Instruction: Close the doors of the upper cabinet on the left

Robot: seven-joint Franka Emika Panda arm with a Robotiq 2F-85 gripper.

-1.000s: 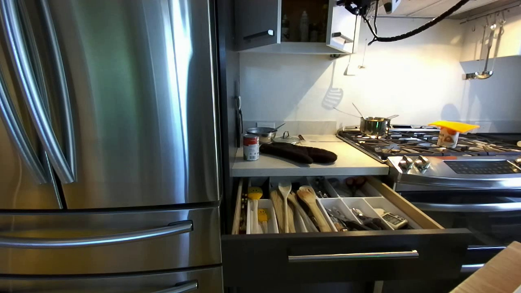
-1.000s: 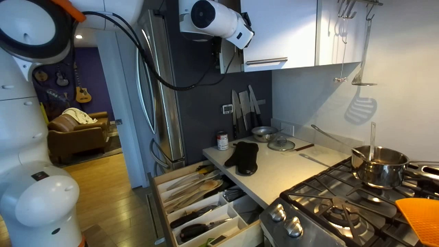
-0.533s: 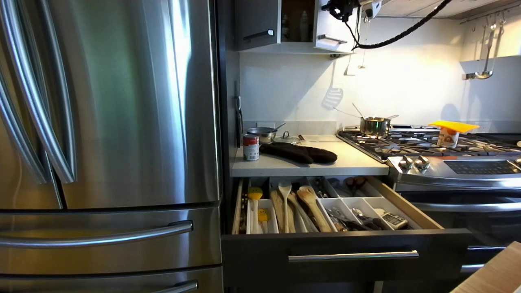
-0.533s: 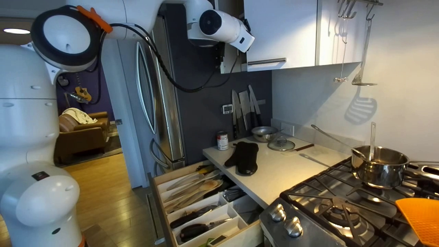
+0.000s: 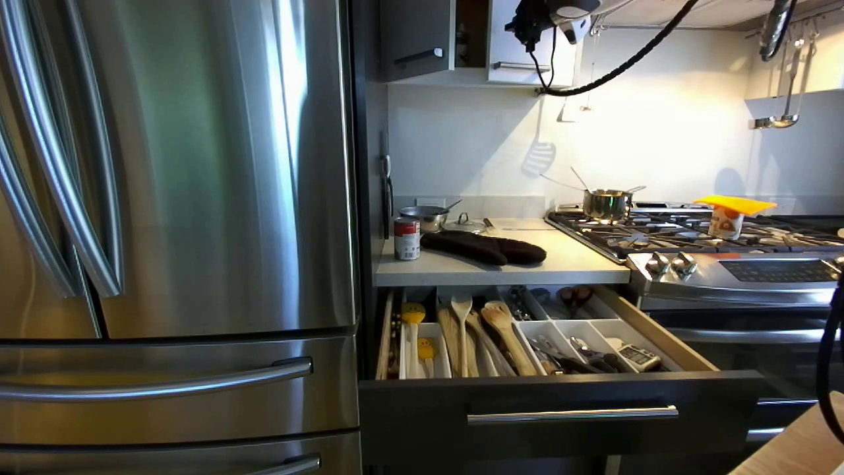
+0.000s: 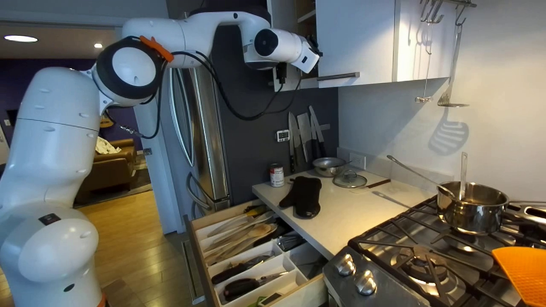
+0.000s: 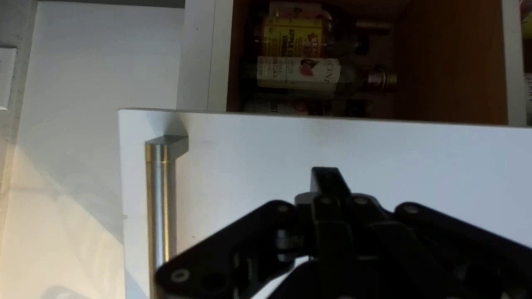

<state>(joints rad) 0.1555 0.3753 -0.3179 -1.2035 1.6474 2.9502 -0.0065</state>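
Note:
The upper cabinet (image 5: pixel 435 78) hangs beside the fridge, its dark inside partly showing. Its right door (image 5: pixel 511 39) is whitish with a bar handle and stands ajar; it also shows in an exterior view (image 6: pixel 358 42) and the wrist view (image 7: pixel 232 166). The left door (image 5: pixel 415 33) looks grey and stands ajar, its free edge outward. My gripper (image 5: pixel 524 33) is at the outer face of the right door. In the wrist view its fingers (image 7: pixel 330 182) are together with nothing between them, over the door face; contact cannot be told.
Bottles (image 7: pixel 299 74) stand inside the cabinet. Below, a utensil drawer (image 5: pixel 560 422) is pulled out. The steel fridge (image 5: pixel 198 165) is at the left. The stove (image 5: pixel 738 277) with a pot (image 5: pixel 606 206) is at the right. A spatula (image 6: pixel 450 91) hangs near the cabinet.
The right door has swung further inward, its free edge moving left across the opening. My gripper has moved left with it, and the arm has reached forward. The left door has not moved.

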